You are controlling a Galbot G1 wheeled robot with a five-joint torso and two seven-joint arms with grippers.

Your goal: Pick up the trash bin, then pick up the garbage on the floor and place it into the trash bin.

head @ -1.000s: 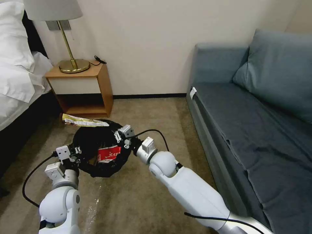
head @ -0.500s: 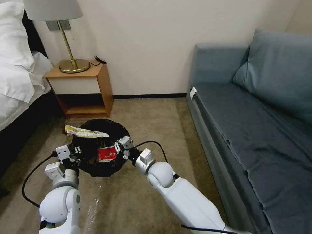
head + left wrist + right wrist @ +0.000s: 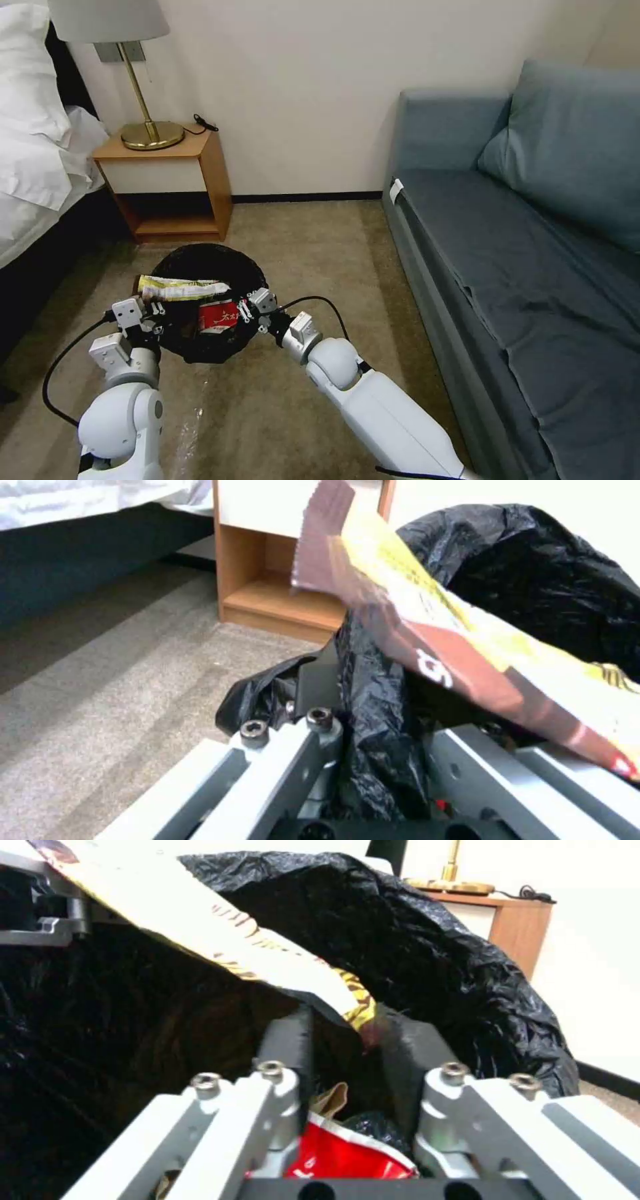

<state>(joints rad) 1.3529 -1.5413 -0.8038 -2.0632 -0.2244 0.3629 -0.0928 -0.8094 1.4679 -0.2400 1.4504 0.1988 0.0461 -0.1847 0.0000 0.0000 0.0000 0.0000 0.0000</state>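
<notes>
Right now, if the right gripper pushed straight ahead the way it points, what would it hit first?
Probably the long yellow wrapper whose end sits at the right gripper, then the black bag lining the trash bin behind it. Depth is hard to judge.

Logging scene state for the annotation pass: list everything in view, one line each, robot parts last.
trash bin: 1, white body hidden under black bag, held above carpet
yellow wrapper: 1, yellow-black, lying across the bin mouth
red packet: 1, red, inside the bin
brown paper: 1, inside the bin, beside the red packet
nightstand: 1, wood, against the wall
lamp: 1, brass, on the nightstand
bed: 1, white linen, left
sofa: 1, blue-grey, right
left gripper: shut on the bin's bagged rim
right gripper: fingers apart, at the wrapper's end
</notes>
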